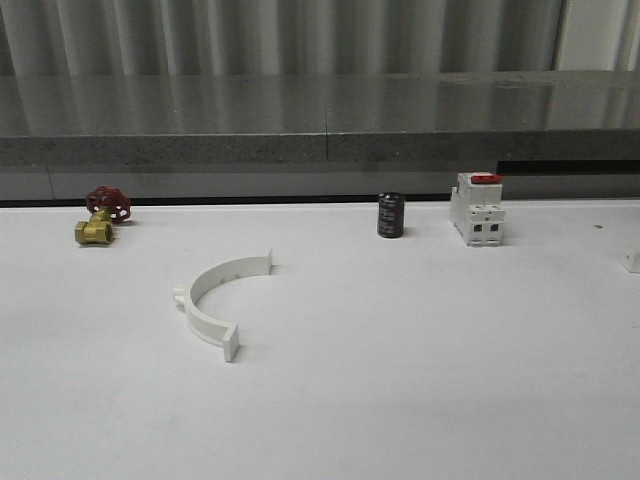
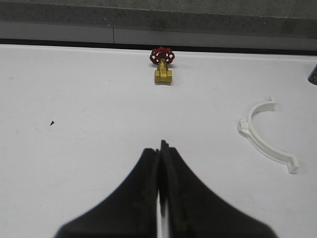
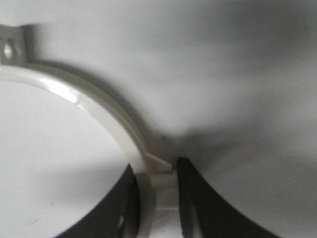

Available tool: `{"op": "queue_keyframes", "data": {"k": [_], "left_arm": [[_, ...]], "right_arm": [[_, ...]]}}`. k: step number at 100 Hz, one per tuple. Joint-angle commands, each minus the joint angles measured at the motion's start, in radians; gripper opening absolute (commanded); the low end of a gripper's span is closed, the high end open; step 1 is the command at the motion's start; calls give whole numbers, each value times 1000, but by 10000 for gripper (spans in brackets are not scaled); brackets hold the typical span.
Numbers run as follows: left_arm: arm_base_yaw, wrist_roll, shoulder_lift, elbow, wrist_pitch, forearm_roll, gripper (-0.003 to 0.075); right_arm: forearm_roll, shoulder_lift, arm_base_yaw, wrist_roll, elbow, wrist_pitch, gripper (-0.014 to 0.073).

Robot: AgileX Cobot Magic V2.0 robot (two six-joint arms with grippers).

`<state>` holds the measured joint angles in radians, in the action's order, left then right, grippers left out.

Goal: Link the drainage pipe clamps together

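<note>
One white drainage pipe clamp (image 1: 208,301) lies flat on the white table left of centre, its open side facing right; it also appears as the clamp (image 2: 262,140) in the left wrist view. My left gripper (image 2: 160,148) hovers over bare table short of the valve, shut with nothing between its fingers. A second white clamp half (image 3: 84,96) fills the right wrist view. My right gripper (image 3: 156,164) is shut on it at the small lug on the middle of its arc, one black finger on each side. A perforated end tab (image 3: 10,47) shows at the far end.
A brass valve with a red handwheel (image 1: 100,215) sits at the back left. A black cylinder (image 1: 390,215) and a white breaker with a red switch (image 1: 477,208) stand at the back right. A small white piece (image 1: 633,260) pokes in at the right edge.
</note>
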<state>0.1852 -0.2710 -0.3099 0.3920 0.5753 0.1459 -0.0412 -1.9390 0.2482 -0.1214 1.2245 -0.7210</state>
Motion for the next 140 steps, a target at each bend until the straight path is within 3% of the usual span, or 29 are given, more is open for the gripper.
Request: {"op": "queue_keyframes", "data": {"k": [1, 24, 41, 53, 86, 104, 140], "left_arm": [[-5, -3, -8, 27, -70, 6, -20], [-5, -3, -8, 27, -70, 6, -21], [-5, -3, -8, 27, -70, 6, -20], [-5, -3, -8, 27, -70, 6, -21], [-5, -3, -8, 27, -70, 0, -20], [-5, -3, -8, 27, -70, 0, -20], [-5, -3, -8, 27, -70, -1, -20]], "right_arm": [[-7, 45, 6, -11, 23, -15, 37], [-57, 91, -12, 12, 34, -50, 38], [-56, 164, -103, 73, 44, -118, 38], [-12, 213, -215, 187, 44, -125, 38], [280, 196, -610, 703, 82, -113, 38], [283, 123, -726, 788, 169, -102, 38], [283, -48, -841, 903, 306, -102, 38]]}}
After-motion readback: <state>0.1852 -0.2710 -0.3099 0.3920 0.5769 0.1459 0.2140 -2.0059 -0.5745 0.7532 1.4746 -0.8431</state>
